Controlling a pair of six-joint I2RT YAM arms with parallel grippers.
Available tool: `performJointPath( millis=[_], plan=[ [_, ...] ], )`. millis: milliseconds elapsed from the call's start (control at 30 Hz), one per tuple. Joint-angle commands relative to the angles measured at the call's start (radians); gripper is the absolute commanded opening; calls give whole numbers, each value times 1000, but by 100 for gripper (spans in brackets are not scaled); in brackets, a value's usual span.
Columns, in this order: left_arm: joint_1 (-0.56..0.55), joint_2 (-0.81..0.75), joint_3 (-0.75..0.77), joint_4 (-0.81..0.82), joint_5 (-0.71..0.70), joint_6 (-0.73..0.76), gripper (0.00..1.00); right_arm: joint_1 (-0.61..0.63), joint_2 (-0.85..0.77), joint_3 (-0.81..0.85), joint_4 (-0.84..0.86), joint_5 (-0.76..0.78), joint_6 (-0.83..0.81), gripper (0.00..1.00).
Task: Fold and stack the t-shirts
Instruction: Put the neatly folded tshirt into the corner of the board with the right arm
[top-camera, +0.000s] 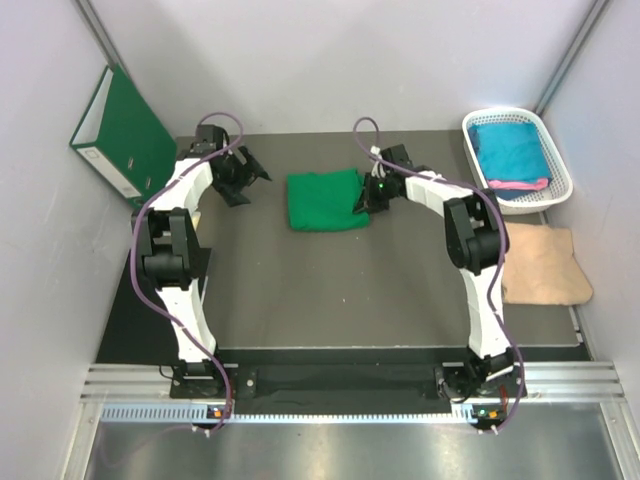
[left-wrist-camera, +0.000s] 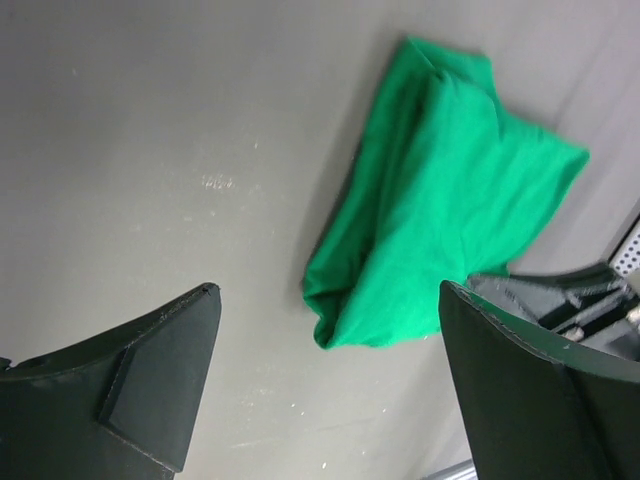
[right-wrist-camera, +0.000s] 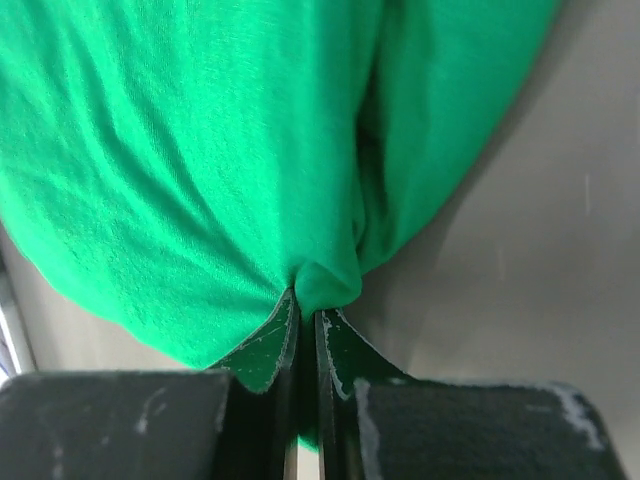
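The bright green t-shirt (top-camera: 325, 200) lies folded in a small rectangle at the back middle of the table. It also shows in the left wrist view (left-wrist-camera: 440, 210) and fills the right wrist view (right-wrist-camera: 200, 150). My right gripper (top-camera: 364, 203) is at the shirt's right edge, shut on a pinch of the green cloth (right-wrist-camera: 322, 285). My left gripper (top-camera: 243, 180) is open and empty, left of the shirt, above bare table. A teal shirt (top-camera: 510, 150) and a pink one (top-camera: 520, 184) lie in the white basket (top-camera: 560, 165) at the back right.
A dark green binder (top-camera: 122, 130) leans on the left wall at the back. A tan cloth (top-camera: 545, 262) lies at the right, in front of the basket. The enclosure walls stand close on both sides.
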Motion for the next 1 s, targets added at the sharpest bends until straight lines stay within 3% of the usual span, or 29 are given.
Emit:
performJointPath(
  millis=[0,233,433,633,733,767,867,967],
  plan=[
    [1,-65,-28,15,36,11,94,12,-180,-183,-100,66,-68,0],
    [-22,-78,-55,19,59,17,95,5,-389,-531,-140,146,-86,0],
    [-60,-96,-81,15,68,37,95,-15,-539,-717,-160,207,-85,0],
    [-95,-124,-100,23,71,48,96,-14,-616,-668,-215,258,-100,5],
    [-106,-139,-92,16,68,57,96,-15,-729,-593,-287,363,-114,33],
    [-108,-145,-92,14,67,60,97,-15,-761,-577,-304,424,-120,57],
    [-111,-142,-87,6,57,85,97,-15,-870,-522,-370,593,-136,99],
    [-111,-119,-78,-7,57,108,98,-18,-909,-488,-448,772,-160,100]
  ],
)
